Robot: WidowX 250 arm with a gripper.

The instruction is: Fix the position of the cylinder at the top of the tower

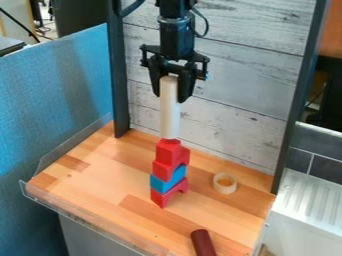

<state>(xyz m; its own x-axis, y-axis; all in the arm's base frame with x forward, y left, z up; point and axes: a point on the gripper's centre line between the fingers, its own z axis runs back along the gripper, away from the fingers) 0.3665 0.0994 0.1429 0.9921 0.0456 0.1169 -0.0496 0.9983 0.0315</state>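
One pale cylinder [169, 117] stood upright at the top of the tower, its lower end at the small red block [168, 149]. Below that block, the stack consisted of a second red block [163, 170], a blue arch [160, 185] and a red arch [161, 198] on the wooden table [100, 172]. The gripper [169, 95] was clamped on the cylinder near its upper end, with one finger at each side.

Handling properties (judged by appearance): the cylinder was probably light, stiff wood, smooth enough to slip or rotate under a weak hold. Breakage was unlikely. The tower was the fragile item, as its loose, uneven blocks would have toppled under slight side force.

Grip location: the high hold kept the fingers clear of the blocks and suited small corrections in position. However, it left a long free length below, so any tilt at the top would have swung the base sideways. A hold nearer mid-length would have given better control of tilt, with less clearance above the blocks. The correction called for a slight unloading lift, centring over the small red block, and vertical lowering before release.
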